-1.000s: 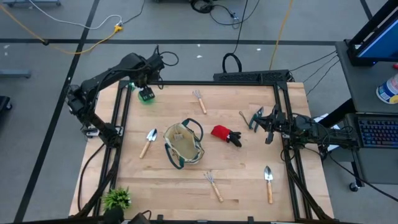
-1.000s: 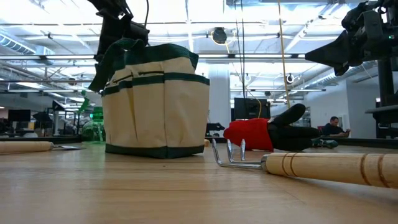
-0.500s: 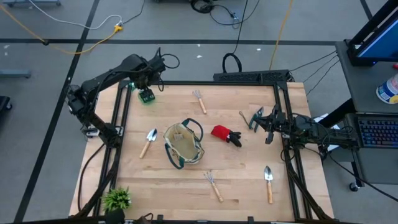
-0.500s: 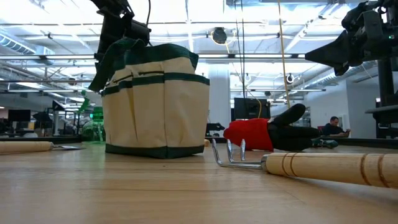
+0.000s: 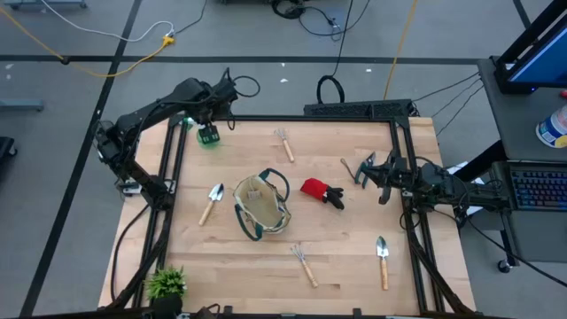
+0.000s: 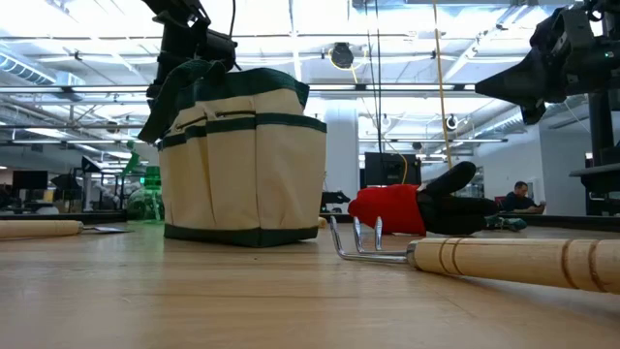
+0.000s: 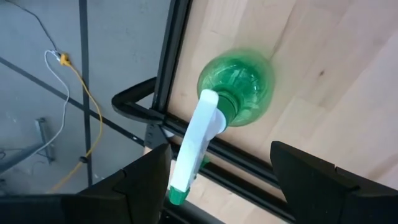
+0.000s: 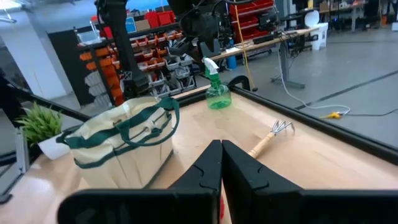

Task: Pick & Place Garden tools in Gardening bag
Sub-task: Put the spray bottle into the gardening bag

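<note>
Left end effector point(image 7: 217, 171) hovering open over spray bottle point(image 7: 236, 87), nothing gripped.
Bottle standing at bench's point(image 5: 345, 266) 11 o'clock corner; gardening bag point(image 5: 261, 206) sitting centre; right end effector point(image 5: 365, 170) waiting shut, 3 o'clock.

A spiky plant point(image 5: 166, 283) at the wooden surface's point(image 5: 337, 257) corner; a keyboard point(image 5: 538, 188) well apart on a desk

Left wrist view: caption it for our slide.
Open left hand poised above the upright green plastic spray bottle at the wooden table's edge.
</note>
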Tool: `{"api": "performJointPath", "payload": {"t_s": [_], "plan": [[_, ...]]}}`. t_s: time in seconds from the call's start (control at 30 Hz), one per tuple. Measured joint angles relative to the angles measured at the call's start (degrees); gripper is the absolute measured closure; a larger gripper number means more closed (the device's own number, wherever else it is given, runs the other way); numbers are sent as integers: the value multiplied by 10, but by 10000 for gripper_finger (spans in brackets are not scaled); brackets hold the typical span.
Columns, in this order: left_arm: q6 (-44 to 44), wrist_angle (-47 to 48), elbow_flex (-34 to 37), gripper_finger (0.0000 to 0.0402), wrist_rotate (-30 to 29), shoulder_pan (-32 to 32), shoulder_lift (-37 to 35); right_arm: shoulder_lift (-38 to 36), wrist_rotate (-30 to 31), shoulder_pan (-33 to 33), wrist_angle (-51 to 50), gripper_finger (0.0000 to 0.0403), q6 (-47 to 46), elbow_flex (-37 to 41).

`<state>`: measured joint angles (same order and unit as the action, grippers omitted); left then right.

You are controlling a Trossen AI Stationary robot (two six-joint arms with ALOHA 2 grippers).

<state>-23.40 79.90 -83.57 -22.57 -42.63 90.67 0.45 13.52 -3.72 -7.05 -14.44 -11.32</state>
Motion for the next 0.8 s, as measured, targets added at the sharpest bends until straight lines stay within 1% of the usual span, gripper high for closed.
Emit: {"api": "performJointPath", "payload": {"t_s": [0.23,0.5,0.8], "plan": [[-24,2,0,119,0,-5,0,0,0,0,0,401,0,0],[-24,-1,0,119,0,-44,0,0,0,0,0,401,1,0],[-29,-8,0,119,-4,-67,52,0,0,0,0,401,1,0]]}}
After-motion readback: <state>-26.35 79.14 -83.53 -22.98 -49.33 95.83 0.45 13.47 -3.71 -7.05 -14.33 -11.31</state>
